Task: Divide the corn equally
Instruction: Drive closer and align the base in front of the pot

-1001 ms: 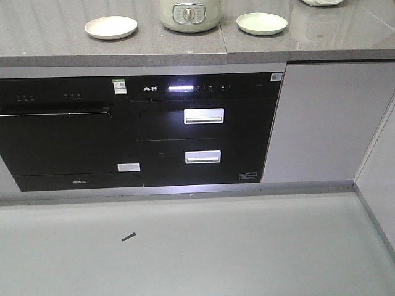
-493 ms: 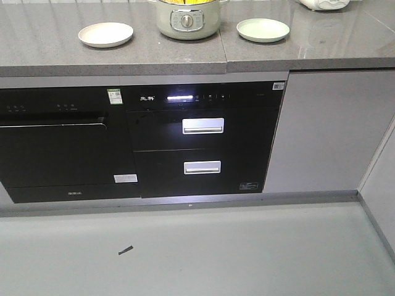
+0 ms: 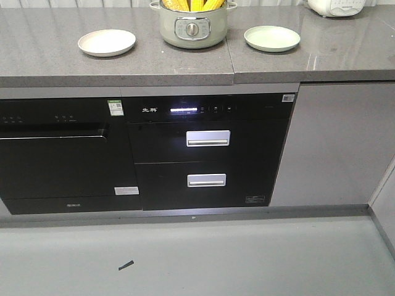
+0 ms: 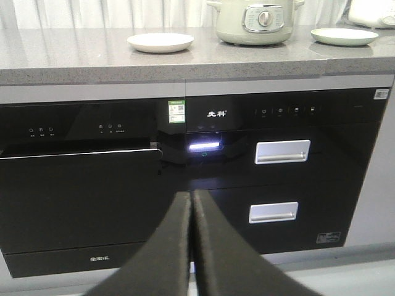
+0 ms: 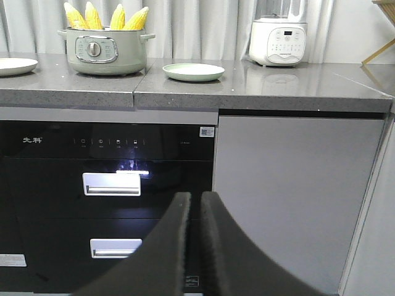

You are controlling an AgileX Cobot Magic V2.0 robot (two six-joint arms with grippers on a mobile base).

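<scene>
Even soft indoor light; frames sharp; lit display [image 3: 184,110] glares on glossy black appliance front [image 3: 179,160]; countertop [image 5: 296,77] reflective.

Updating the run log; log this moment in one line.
corn: upright in pot | white plate: bare | green plate: bare | left gripper: shut | right gripper: shut

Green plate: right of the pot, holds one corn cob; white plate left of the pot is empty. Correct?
No. The green plate is empty: the right wrist view shows it bare, with all four visible corn cobs standing in the pot. It is right of the pot, and the white plate left of the pot is empty.
</scene>
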